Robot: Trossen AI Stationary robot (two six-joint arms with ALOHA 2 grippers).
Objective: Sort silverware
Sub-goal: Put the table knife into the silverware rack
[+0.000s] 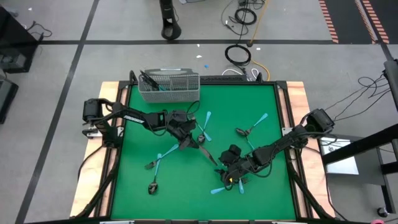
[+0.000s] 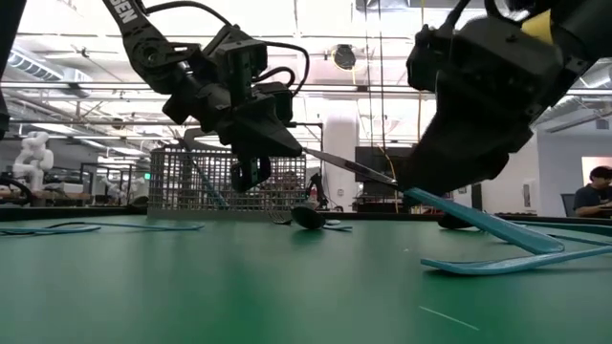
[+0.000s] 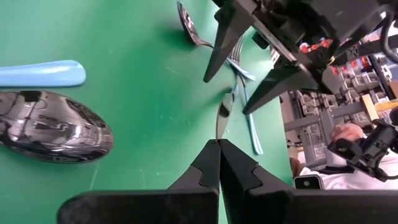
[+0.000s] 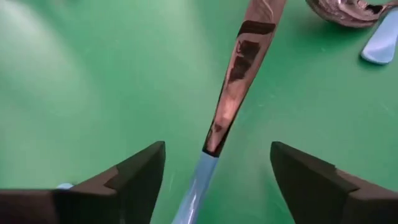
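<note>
The left gripper (image 1: 186, 140) is clenching a metal utensil (image 3: 224, 115) above mid-worktop while the right gripper (image 1: 231, 177), jaws released, is hovering opposite; it should be squaring up before closing.

Counter (image 1: 161, 193) matt green, smooth; edge pale wood. Spoon (image 3: 53, 127) glossy dark metal, mirror-like. Handle (image 3: 40, 73) light blue smooth plastic. Basket (image 1: 169, 87) grey wire mesh.
</note>
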